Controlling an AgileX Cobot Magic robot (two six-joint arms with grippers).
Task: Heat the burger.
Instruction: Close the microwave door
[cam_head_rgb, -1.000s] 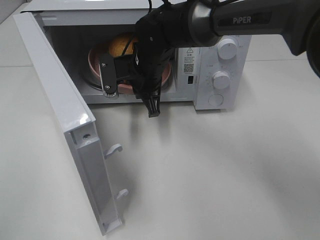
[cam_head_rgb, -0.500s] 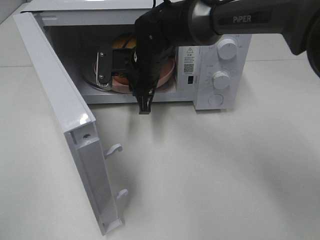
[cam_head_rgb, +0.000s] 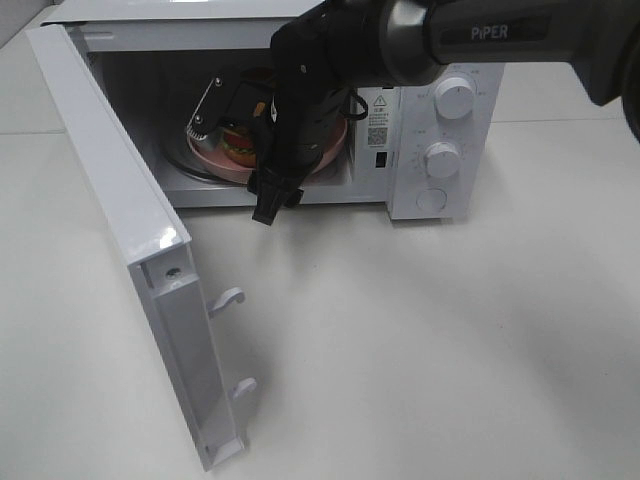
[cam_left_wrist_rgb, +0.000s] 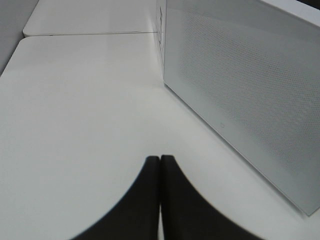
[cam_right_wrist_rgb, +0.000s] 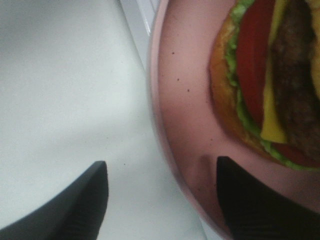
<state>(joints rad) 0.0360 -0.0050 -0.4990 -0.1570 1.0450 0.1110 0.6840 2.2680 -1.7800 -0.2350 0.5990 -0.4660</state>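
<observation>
The burger (cam_head_rgb: 238, 147) sits on a round pink plate (cam_head_rgb: 325, 143) inside the open microwave (cam_head_rgb: 440, 60). In the right wrist view the burger (cam_right_wrist_rgb: 265, 75) shows its bun, lettuce, tomato, cheese and patty from close up. My right gripper (cam_head_rgb: 228, 128) reaches into the oven cavity from the front. It stands open (cam_right_wrist_rgb: 165, 210), with the plate's rim (cam_right_wrist_rgb: 180, 100) running between its spread fingers and nothing gripped. My left gripper (cam_left_wrist_rgb: 160, 200) is shut and empty, high over the table beside the microwave's perforated outer wall (cam_left_wrist_rgb: 240, 90).
The microwave door (cam_head_rgb: 120, 220) is swung wide open toward the front left, its latch hooks (cam_head_rgb: 228, 297) sticking out. Two knobs (cam_head_rgb: 455, 98) sit on the control panel at the right. The right arm (cam_head_rgb: 500, 35) crosses above the oven from the right.
My right gripper has opened and let go of the plate's rim. The plate now rests inside the microwave, and the gripper has tilted, so the burger shows.
</observation>
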